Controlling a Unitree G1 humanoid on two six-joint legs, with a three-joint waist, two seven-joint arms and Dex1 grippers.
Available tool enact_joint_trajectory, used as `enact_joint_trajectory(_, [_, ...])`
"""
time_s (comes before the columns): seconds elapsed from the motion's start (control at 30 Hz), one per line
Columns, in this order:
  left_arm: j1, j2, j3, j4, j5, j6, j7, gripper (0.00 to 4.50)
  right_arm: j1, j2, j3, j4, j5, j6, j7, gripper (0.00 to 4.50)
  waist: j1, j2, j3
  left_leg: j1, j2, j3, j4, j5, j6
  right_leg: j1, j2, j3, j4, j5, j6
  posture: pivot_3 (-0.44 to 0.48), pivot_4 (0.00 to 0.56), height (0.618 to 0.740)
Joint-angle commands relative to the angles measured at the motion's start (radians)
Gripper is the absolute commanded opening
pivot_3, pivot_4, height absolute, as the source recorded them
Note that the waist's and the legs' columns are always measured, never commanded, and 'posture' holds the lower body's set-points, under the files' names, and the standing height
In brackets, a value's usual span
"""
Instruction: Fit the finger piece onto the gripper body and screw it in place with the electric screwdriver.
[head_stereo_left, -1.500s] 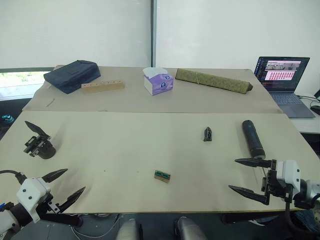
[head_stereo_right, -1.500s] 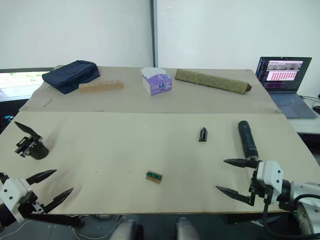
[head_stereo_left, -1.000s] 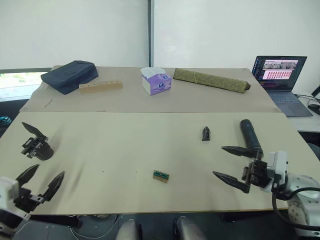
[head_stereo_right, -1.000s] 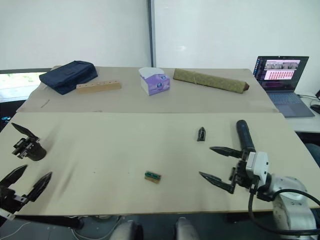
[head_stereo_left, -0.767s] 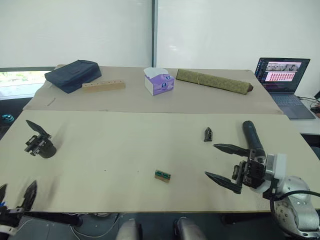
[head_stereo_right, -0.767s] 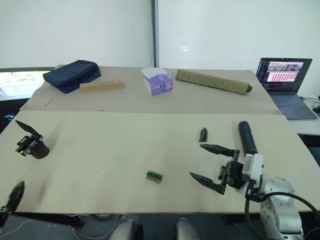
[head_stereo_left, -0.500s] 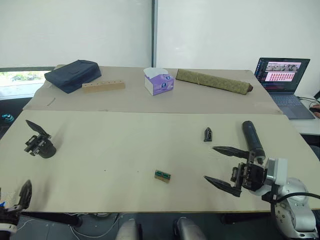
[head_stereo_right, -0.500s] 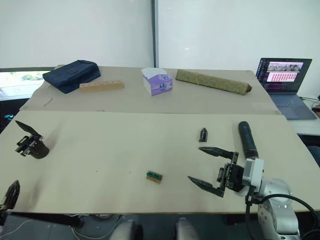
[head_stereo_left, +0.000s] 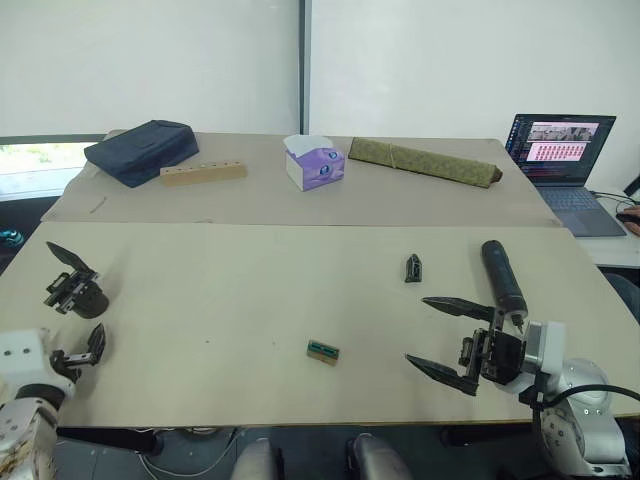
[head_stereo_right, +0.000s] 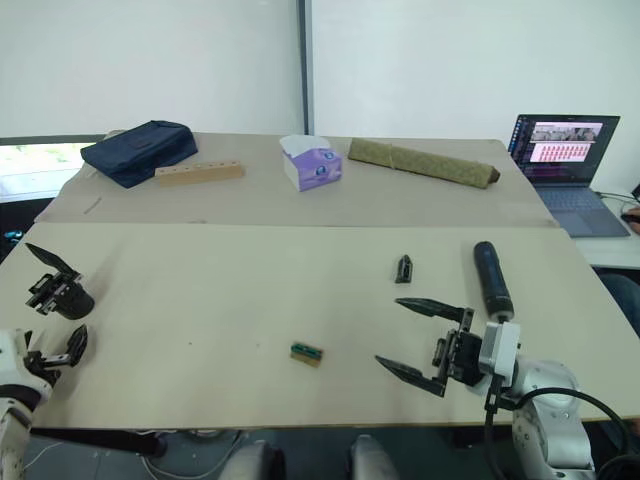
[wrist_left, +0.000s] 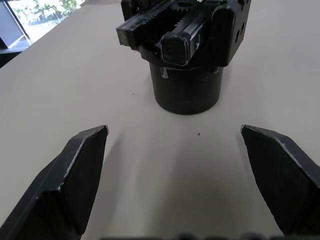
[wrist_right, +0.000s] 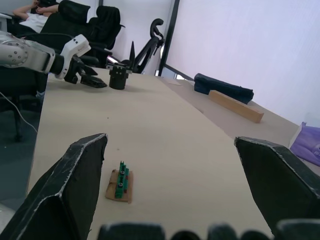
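Left end effector (wrist_left: 172, 175): spread wide, nothing held, gripper body (wrist_left: 185, 55) just ahead | right end effector (head_stereo_left: 447, 337): spread wide, nothing held, electric screwdriver (head_stereo_left: 501, 277) just beside it

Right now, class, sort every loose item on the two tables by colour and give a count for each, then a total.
Black: 3, the gripper body, the finger piece, the electric screwdriver
Green: 2, the small block, the fabric roll
Navy: 1, the bag
Tan: 1, the wooden block
Purple: 1, the tissue box
Total: 8
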Motion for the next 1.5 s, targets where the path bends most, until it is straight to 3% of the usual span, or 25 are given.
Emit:
enact_joint_trajectory(0.03, [-0.069,0.041,-0.023,0.079,0.026,-0.047,-0.019,4.5,0.002,0.006,-0.007,-0.004,0.002,-0.043,-0.002,4.48,0.0,0.0,0.0,0.0,0.0,0.0,0.0,0.0,0.0,0.0,0.0,0.0,0.0,0.0,0.0,0.0,0.15,0.74])
enact_joint_trajectory(0.33, [-0.287,0.1,-0.072,0.367,0.052,-0.108,-0.046,4.5,0.025,-0.002,-0.016,0.01,-0.005,-0.082,-0.001,4.48,0.002,0.0,0.0,0.0,0.0,0.0,0.0,0.0,0.0,0.0,0.0,0.0,0.0,0.001,0.001,0.0,0.15,0.74])
enact_joint_trajectory(0.47, [-0.297,0.106,-0.112,0.424,0.077,-0.125,-0.073,4.5,0.04,-0.008,-0.022,0.007,-0.004,-0.093,-0.001,4.48,0.001,0.001,0.0,0.0,0.0,0.0,0.0,0.0,0.0,0.001,0.0,0.0,0.0,0.001,0.001,0.0,0.15,0.74])
enact_joint_trajectory(0.63, [-0.274,0.076,-0.101,0.414,0.04,-0.154,-0.099,2.41,0.054,-0.014,-0.034,0.003,0.001,-0.098,-0.008,4.5,0.001,0.003,-0.001,0.001,0.0,0.0,0.0,0.0,0.0,0.001,-0.001,0.0,0.0,0.001,0.001,0.0,0.15,0.74])
enact_joint_trajectory(0.83, [-0.237,-0.034,-0.174,0.145,-0.017,-0.244,-0.192,2.4,0.06,-0.021,-0.04,0.012,0.005,-0.102,-0.001,4.5,0.013,0.005,-0.002,0.0,-0.001,0.001,0.0,0.0,0.0,0.001,-0.005,0.0,0.0,0.002,0.003,0.0,0.15,0.74])
enact_joint_trajectory(1.07, [-0.261,-0.112,-0.501,-0.196,0.053,-0.169,-0.307,2.4,0.082,-0.047,-0.05,0.01,0.012,-0.093,0.007,4.5,0.026,0.002,-0.002,-0.008,-0.004,0.002,0.001,0.001,0.0,-0.001,-0.007,-0.001,-0.006,0.005,0.008,0.0,0.15,0.74])
enact_joint_trajectory(1.27, [-0.378,-0.159,-0.697,-0.165,0.134,-0.093,-0.347,2.4,0.129,-0.067,-0.055,-0.022,0.028,-0.059,-0.002,4.5,0.01,0.002,-0.001,-0.008,-0.004,0.0,0.001,0.001,0.0,-0.001,-0.002,0.001,-0.005,0.005,0.008,0.0,0.15,0.74])
enact_joint_trajectory(1.5, [-0.478,-0.228,-0.784,-0.029,0.188,-0.122,-0.376,2.4,0.188,-0.069,-0.077,-0.077,0.027,-0.047,-0.037,4.5,0.001,0.004,0.0,-0.006,-0.003,-0.004,0.001,0.001,0.001,0.0,0.002,0.001,-0.004,0.005,0.007,0.0,0.15,0.74])
